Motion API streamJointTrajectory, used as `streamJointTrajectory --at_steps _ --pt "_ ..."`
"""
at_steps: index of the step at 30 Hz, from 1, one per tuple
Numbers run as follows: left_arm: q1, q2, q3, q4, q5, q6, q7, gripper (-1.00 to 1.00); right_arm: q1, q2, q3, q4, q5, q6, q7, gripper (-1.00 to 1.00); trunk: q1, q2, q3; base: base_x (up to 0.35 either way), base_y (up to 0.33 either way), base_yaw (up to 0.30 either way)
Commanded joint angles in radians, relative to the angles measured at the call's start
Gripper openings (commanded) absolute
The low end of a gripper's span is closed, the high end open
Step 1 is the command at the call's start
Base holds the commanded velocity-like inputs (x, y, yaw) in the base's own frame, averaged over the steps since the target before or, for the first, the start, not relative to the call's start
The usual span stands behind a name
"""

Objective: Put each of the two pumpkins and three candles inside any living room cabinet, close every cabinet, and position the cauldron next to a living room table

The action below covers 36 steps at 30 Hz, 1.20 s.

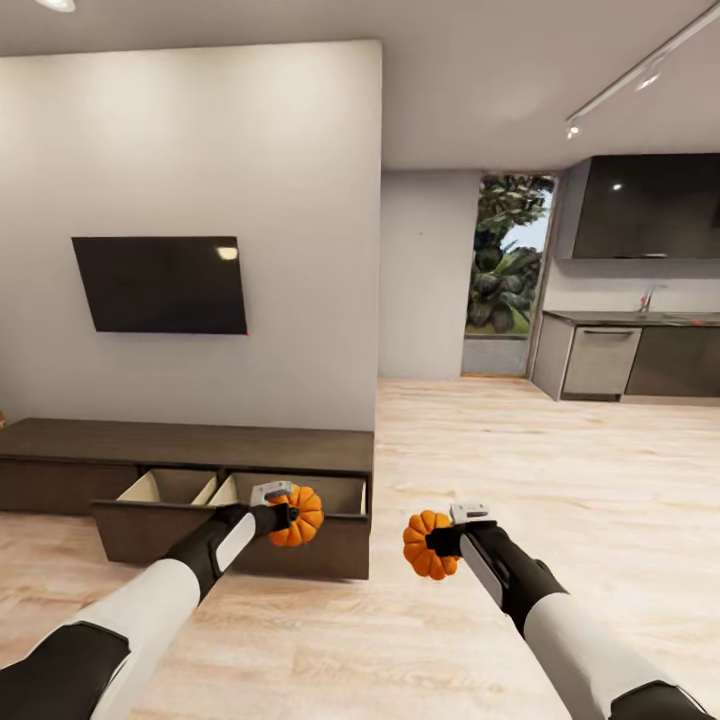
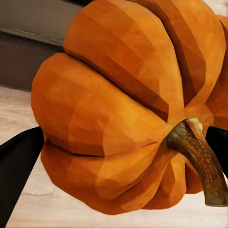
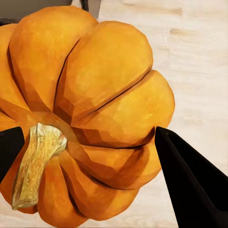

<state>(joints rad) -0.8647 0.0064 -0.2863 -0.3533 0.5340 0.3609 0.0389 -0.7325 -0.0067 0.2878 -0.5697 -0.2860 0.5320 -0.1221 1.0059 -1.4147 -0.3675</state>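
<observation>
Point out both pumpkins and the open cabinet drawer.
Left pumpkin (image 1: 300,516), head view: its ribbed side.
Right pumpkin (image 1: 424,546), head view: its ribbed side.
Open cabinet drawer (image 1: 140,535), head view: its dark front.

No readable text or labels anywhere

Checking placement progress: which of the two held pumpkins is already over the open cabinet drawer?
The pumpkin in the left gripper, sits in front of the open drawer of the cabinet; the right gripper's pumpkin hangs over bare floor.
</observation>
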Motion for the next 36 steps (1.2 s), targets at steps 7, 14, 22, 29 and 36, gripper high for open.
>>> streamJointTrajectory --at_steps 7,14,22,29,36 --pt "0.000 0.010 0.053 -0.122 0.002 0.109 0.007 -1.00 -0.001 -0.001 0.004 -0.132 -0.008 0.119 -0.011 -1.00 0.000 -0.001 -0.001 0.023 0.000 0.000" --pt "0.000 0.026 0.071 -0.182 0.000 0.160 0.008 -1.00 -0.005 -0.001 0.002 -0.153 -0.009 0.165 -0.009 -1.00 0.000 -0.001 -0.001 0.060 0.008 0.000" --pt "0.000 0.055 0.072 -0.206 -0.001 0.212 0.009 -1.00 -0.009 0.001 0.010 -0.154 -0.011 0.163 -0.008 -1.00 0.000 -0.001 -0.001 0.277 0.136 0.000" --pt "0.000 0.058 0.072 -0.205 -0.002 0.228 0.011 -1.00 -0.007 0.004 0.012 -0.153 -0.012 0.162 -0.007 -1.00 0.000 -0.001 -0.001 0.302 0.197 0.000" --pt "0.000 0.058 0.072 -0.199 -0.002 0.228 0.020 -1.00 -0.007 0.004 0.012 -0.152 -0.012 0.158 -0.007 -1.00 0.000 -0.001 -0.001 0.295 0.220 0.000"
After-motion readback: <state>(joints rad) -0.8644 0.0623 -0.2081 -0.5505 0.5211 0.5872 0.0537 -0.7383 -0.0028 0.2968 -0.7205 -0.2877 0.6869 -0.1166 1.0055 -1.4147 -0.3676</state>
